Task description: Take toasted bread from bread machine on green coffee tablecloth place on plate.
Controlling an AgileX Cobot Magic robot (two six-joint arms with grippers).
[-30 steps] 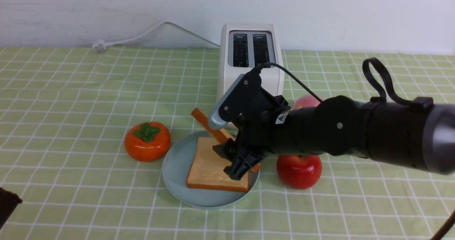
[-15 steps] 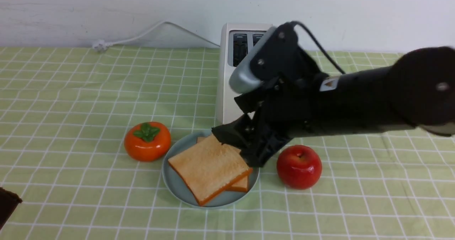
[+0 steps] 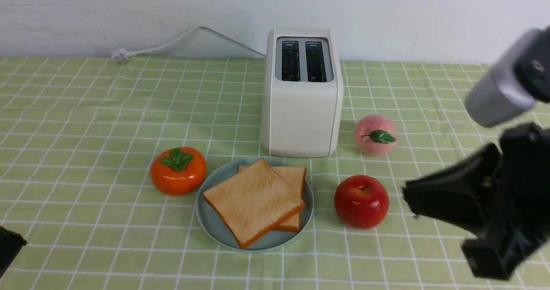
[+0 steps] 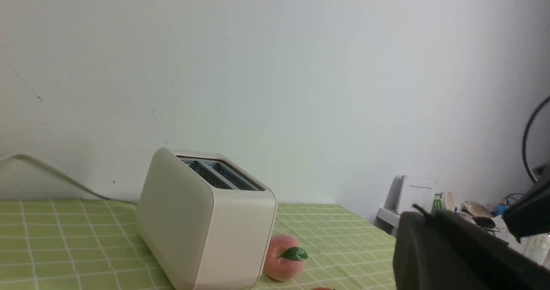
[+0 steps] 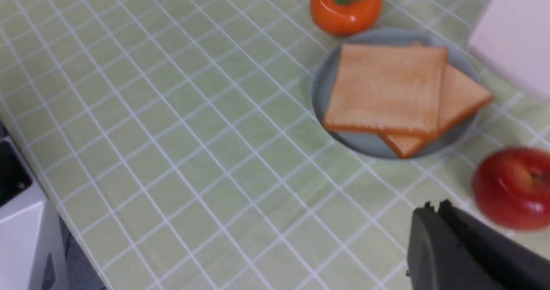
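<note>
Two slices of toasted bread [image 3: 253,200] lie stacked flat on the plate [image 3: 209,212], the upper one turned askew over the lower [image 3: 293,176]. Behind them stands the bread machine [image 3: 302,109] with both slots empty, on the green coffee tablecloth [image 3: 86,109]. My right gripper [image 3: 410,193] hangs shut and empty at the right, apart from the plate. In the right wrist view its shut tips [image 5: 434,206] are above the cloth near the toasted bread [image 5: 386,88]. My left gripper [image 4: 419,210] is shut and empty, far from the bread machine [image 4: 206,221].
An orange persimmon [image 3: 178,170] sits left of the plate, a red apple [image 3: 362,201] right of it, and a pink peach [image 3: 376,135] beside the toaster. The toaster's white cord [image 3: 184,36] runs to the back left. A dark corner of the left arm [image 3: 8,247] shows at bottom left.
My right gripper let the second slice fall flat onto the first, pulled back to the right and closed. The left arm has not moved.
</note>
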